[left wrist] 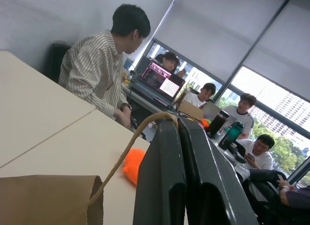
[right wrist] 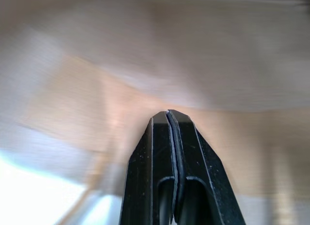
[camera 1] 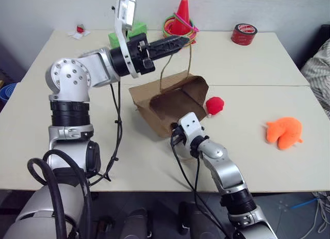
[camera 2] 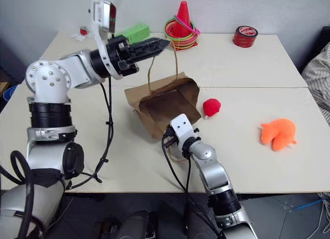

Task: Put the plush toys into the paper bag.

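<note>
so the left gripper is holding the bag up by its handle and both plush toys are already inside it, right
Not quite. The left gripper does hold the paper bag up by its handle, but the toys are not inside: the left eye view shows the red plush toy and the orange plush toy lying on the table.

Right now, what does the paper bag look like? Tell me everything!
The paper bag is plain brown paper, a bit crumpled, lying tipped on the table with its open mouth showing a dark inside. It has thin cord loop handles. The left gripper is shut on one handle, pulling it up above the bag. The right gripper, shut, is inside the bag's mouth at the near edge. The red toy sits just beside the bag; the orange toy lies farther off. Nothing shows inside the bag.
</note>
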Motion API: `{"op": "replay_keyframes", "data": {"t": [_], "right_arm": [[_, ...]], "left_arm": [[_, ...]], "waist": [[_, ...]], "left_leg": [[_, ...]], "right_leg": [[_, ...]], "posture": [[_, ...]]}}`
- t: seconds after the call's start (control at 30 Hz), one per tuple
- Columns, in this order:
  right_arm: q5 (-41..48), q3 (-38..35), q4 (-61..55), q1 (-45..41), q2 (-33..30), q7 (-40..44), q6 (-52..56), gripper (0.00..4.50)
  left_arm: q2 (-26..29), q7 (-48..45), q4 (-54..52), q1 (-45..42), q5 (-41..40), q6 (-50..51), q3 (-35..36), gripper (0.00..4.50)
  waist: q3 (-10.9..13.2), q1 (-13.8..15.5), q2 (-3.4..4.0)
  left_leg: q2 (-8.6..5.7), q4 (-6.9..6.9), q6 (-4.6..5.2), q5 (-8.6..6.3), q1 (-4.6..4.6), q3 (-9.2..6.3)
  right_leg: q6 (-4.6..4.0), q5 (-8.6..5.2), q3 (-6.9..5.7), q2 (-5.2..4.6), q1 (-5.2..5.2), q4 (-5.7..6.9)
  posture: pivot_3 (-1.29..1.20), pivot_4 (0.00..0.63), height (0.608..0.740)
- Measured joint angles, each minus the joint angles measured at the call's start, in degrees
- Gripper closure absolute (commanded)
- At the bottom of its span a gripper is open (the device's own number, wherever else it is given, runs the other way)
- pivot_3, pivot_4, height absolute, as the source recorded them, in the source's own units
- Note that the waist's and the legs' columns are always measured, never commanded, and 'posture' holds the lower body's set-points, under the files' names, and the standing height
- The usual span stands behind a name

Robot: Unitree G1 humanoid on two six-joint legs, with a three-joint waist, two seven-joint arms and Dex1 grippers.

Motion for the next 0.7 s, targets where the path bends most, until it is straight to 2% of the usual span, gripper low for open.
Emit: {"op": "replay_keyframes", "data": {"t": [0.13,0.37,0.53,0.7], "right_arm": [[2.72,-0.41,-3.76,0.52,-1.86,2.49,0.99,2.50],[9.27,-4.99,-19.26,6.18,-8.24,6.66,3.38,0.04],[17.61,-15.39,-33.23,18.53,-14.55,9.83,3.74,0.04],[26.21,-37.22,-43.08,40.11,-14.65,10.09,1.42,0.04]], "left_arm": [[-1.79,0.30,-1.11,3.06,1.01,-0.32,-0.36,4.50],[-3.12,0.88,-2.73,3.72,1.11,-0.36,0.10,4.50],[-3.63,0.40,-2.73,3.94,1.54,-0.85,0.19,4.50],[-3.33,-2.44,-3.28,5.43,3.20,-1.62,-2.00,4.50]], "waist": [[0.00,0.00,0.00],[0.00,0.47,-0.01],[0.00,1.74,-0.01],[0.00,2.92,-0.01]], "left_leg": [[0.00,0.01,0.00,0.00,-0.06,0.00],[-0.02,0.00,0.02,-0.01,-0.08,-0.01],[-0.03,0.00,0.05,-0.02,-0.09,-0.02],[-0.07,0.00,0.11,-0.06,0.01,0.04]], "right_leg": [[0.00,0.00,0.01,-0.04,-0.07,0.02],[0.00,0.00,-0.01,-0.09,-0.06,-0.02],[0.00,0.00,-0.03,-0.04,-0.05,-0.06],[0.01,0.00,0.01,-0.02,0.05,-0.06]], "posture": [[0.00,0.150,0.740],[0.00,0.150,0.740],[0.00,0.150,0.740],[0.00,0.150,0.740]]}}
